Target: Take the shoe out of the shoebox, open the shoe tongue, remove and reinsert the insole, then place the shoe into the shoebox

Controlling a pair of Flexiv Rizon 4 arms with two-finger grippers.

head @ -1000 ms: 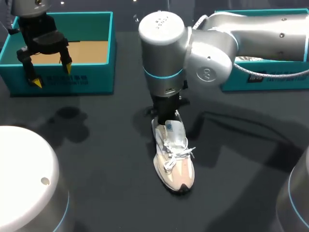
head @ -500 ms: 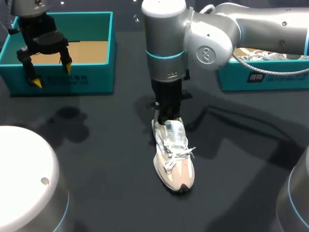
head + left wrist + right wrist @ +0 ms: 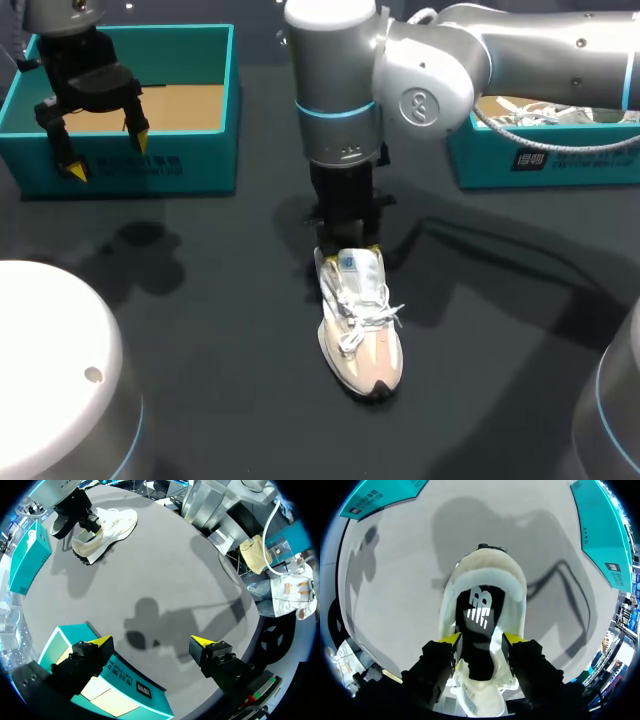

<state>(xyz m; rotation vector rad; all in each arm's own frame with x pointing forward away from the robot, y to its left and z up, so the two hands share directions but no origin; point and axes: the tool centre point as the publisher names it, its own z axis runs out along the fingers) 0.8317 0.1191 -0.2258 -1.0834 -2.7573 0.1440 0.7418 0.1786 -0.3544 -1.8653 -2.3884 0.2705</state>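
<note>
My right claw [image 3: 481, 640] hangs spread over the sneaker's [image 3: 360, 320] opening. The sneaker lies mid-frame on the table [image 3: 200, 300], long axis near vertical, toe toward the lower edge. My left claw [image 3: 105, 150], also spread, hovers over the teal shoebox [image 3: 215, 120] at upper left.

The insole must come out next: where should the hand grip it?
Grip the insole at its heel end, from straight above: the shoe sits sole-down, collar open upward, and the tongue covers the insole's front.

We locate the white lace-up sneaker [image 3: 358, 325] centrally on the dark table [image 3: 200, 300], our right gripper [image 3: 345, 246] over its far end. The open teal cardboard shoebox [image 3: 215, 100] sits far left, under our left gripper [image 3: 107, 155].
</note>
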